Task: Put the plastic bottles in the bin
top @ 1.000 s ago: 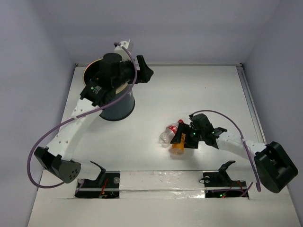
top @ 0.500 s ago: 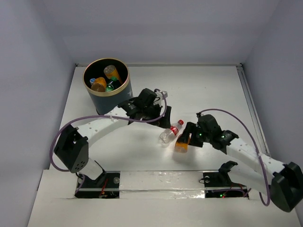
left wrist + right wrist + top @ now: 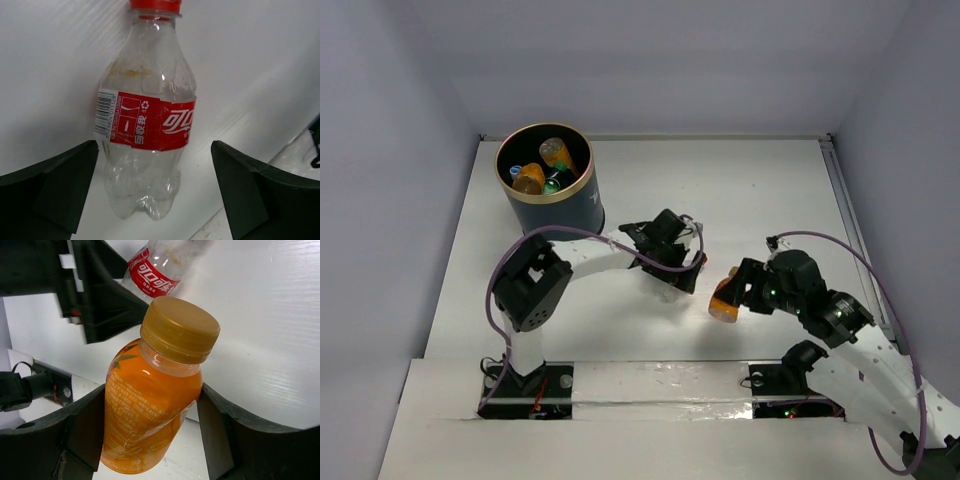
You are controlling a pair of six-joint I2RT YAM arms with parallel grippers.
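Plastic bottles (image 3: pixel 558 153), orange and green among them, lie in the bin (image 3: pixel 570 215), which stands at 10 o'clock on the table (image 3: pixel 760 190). Two more are outside it, near the table's middle.

The left arm (image 3: pixel 590 262) is folded tight, its elbow raised above its base and its forearm reaching toward 3 o'clock. The left gripper (image 3: pixel 155 187) points down with its fingers spread wide on either side of a clear bottle (image 3: pixel 145 125). This bottle has a red label and cap and lies flat on the table, touched by neither finger.

The right arm (image 3: pixel 840 320) sweeps out toward 5 o'clock and bends back toward 10 o'clock. The right gripper (image 3: pixel 152 430) is clamped on the body of an orange bottle (image 3: pixel 150 415), just at 4 o'clock of the clear one, with its gold cap pointing away from the wrist.
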